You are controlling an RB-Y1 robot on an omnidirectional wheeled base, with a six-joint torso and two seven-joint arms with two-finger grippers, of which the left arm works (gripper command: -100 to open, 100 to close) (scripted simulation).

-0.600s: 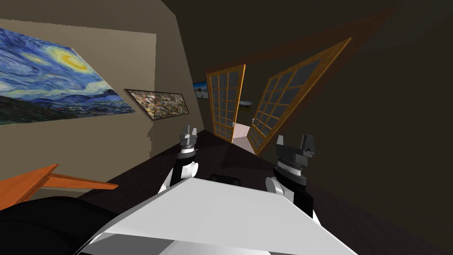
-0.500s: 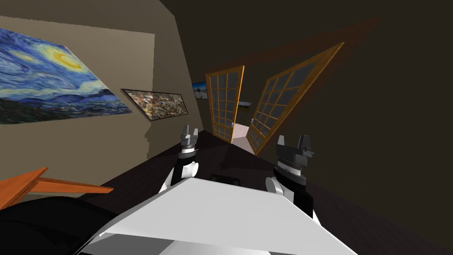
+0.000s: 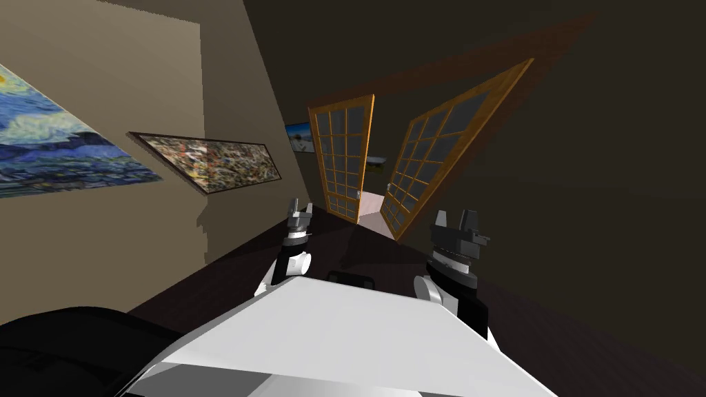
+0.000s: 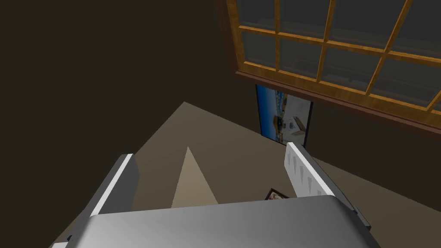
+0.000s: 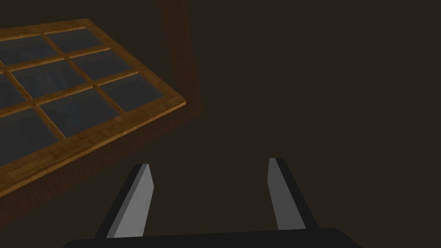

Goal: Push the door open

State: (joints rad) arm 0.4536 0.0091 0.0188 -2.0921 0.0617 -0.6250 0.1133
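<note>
1. Ahead of you, at the far end of the dark floor, stand two wood-framed glazed leaves. The left door leaf and the right door leaf are both ajar, and a pale floor shows through the gap between them.
2. Your left gripper is raised before the chest, short of the left door leaf and touching nothing. Its fingers stand apart and hold nothing.
3. Your right gripper is raised short of the right door leaf. Its fingers are also spread and hold nothing, and they face a dark wall.
4. On the tan wall to your left hang a blue swirling painting and a long mottled painting. A small blue picture hangs just beside the left door leaf.
</note>
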